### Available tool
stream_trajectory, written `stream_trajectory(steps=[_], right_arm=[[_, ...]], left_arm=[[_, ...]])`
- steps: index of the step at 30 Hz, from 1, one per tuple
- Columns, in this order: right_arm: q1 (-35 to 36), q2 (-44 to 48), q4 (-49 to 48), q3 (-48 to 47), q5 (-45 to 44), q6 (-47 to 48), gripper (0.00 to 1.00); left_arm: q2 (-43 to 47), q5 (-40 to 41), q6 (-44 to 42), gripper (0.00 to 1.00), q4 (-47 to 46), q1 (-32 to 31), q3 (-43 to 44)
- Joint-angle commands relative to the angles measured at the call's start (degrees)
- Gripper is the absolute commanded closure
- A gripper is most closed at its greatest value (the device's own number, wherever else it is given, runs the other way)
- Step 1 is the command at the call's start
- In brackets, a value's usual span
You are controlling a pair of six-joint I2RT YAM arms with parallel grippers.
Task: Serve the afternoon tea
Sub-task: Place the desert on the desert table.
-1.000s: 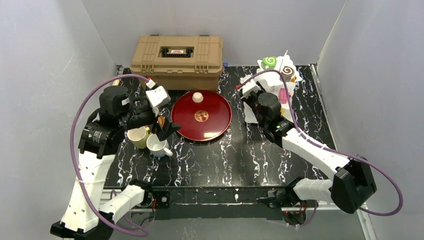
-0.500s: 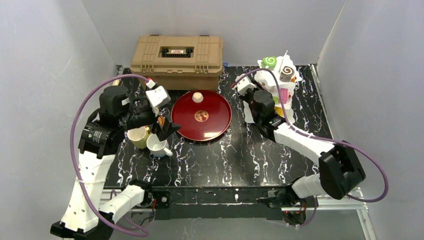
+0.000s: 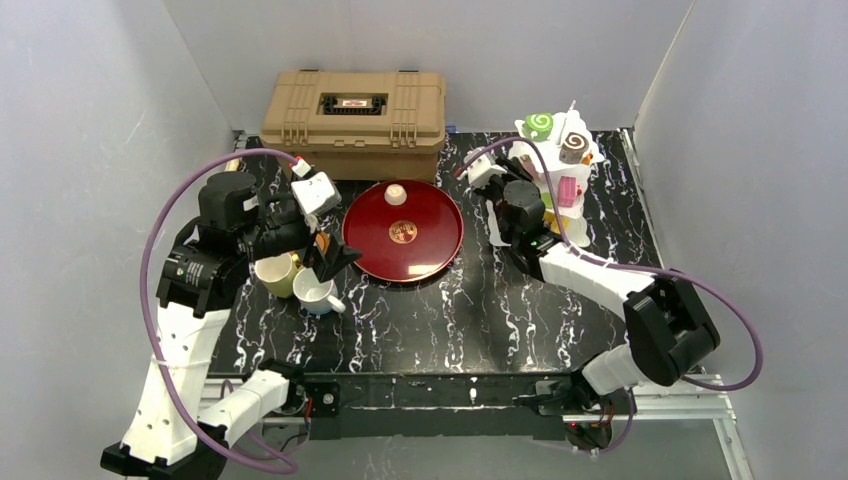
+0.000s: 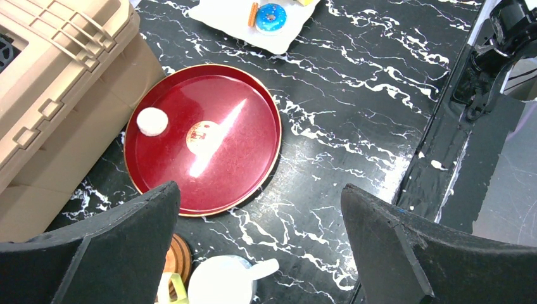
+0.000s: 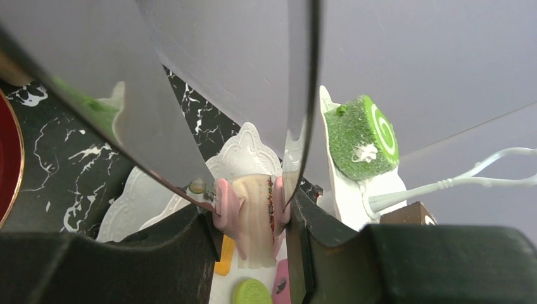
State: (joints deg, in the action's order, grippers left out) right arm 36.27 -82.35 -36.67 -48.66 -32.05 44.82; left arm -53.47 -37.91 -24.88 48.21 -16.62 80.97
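Note:
My right gripper (image 5: 250, 215) is shut on the metal tongs (image 5: 190, 95), whose blades pinch a pink and cream cake slice (image 5: 255, 218) at the white tiered stand (image 3: 560, 165). A green swirl roll (image 5: 362, 136) and a brown roll (image 3: 573, 142) sit on the stand's top tier. My left gripper (image 4: 259, 193) hangs open and holds nothing, above the white mug (image 4: 221, 282), the pale yellow mug (image 3: 275, 272) and a brown coaster (image 4: 179, 259). A blue donut (image 4: 271, 17) lies on a white plate at the far side.
A red round tray (image 3: 440, 245) holds a small white round piece (image 3: 396, 194) near its back rim. The tan toolbox (image 3: 355, 120) stands behind it. A green cookie (image 5: 251, 292) and a yellow piece (image 5: 223, 259) lie on the stand's lower tier.
The right arm has swung its elbow left and pushed the gripper back toward the tiered stand. The left arm has not moved.

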Motion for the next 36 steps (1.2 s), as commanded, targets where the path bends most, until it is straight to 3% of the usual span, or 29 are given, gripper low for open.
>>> stream_trajectory(steps=[1, 7, 15, 23, 36], right_arm=[[-0.24, -0.84, -4.84, -0.4, -0.17, 2.1, 0.57], [-0.15, -1.78, -5.85, 1.79, -0.99, 2.25, 0.52], [-0.15, -0.95, -6.85, 2.81, -1.24, 0.1, 0.34], [-0.15, 2.63, 0.91, -0.44, 1.82, -4.94, 0.28], [0.14, 8.71, 7.87, -1.72, 8.38, -9.92, 0.28]], left_arm=[[0.48, -1.01, -0.33, 0.03, 0.43, -0.02, 1.32], [0.21, -0.93, -0.47, 0.03, 0.83, -0.04, 1.83], [0.21, -0.76, -0.61, 0.03, 1.44, -0.07, 2.75], [0.77, -1.06, -0.62, 0.03, 1.83, 0.0, 3.23], [0.91, -0.85, -0.99, 0.03, 2.25, -0.05, 3.23]])
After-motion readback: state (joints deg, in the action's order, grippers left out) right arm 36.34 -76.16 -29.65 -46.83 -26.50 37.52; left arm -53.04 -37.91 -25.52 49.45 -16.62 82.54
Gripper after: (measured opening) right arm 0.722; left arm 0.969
